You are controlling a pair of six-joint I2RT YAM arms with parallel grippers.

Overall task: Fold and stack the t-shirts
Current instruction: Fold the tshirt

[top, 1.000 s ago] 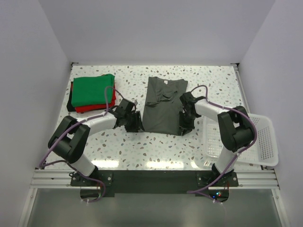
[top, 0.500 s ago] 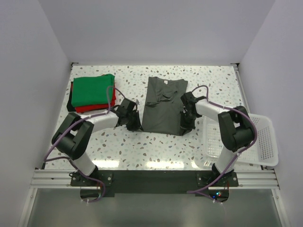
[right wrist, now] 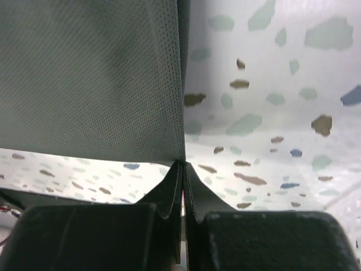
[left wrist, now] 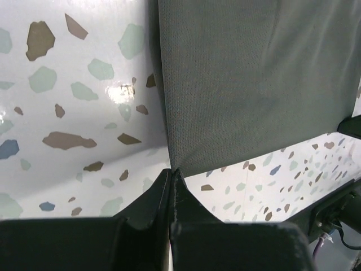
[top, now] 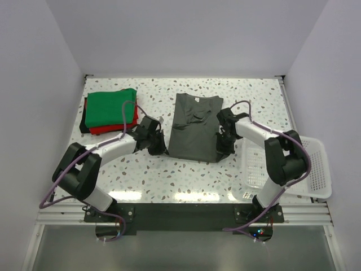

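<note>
Reaching inward low over the counter point(top: 169, 175), both arms bent toward frame centre; left end effector point(top: 161, 148) and right end effector point(top: 221, 148) each pinched a lower corner of the charcoal t-shirt point(top: 194, 130) lying flat there

I can read no writing, brand or number anywhere; the pale tag point(top: 197, 97) at the collar of the charcoal t-shirt point(top: 192, 132), far ahead of my left claw point(top: 163, 151), is too small.

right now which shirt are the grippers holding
The charcoal-grey t-shirt, its near corners pinched by the left gripper and right gripper; the green t-shirt and red t-shirt sit stacked, untouched.
</note>
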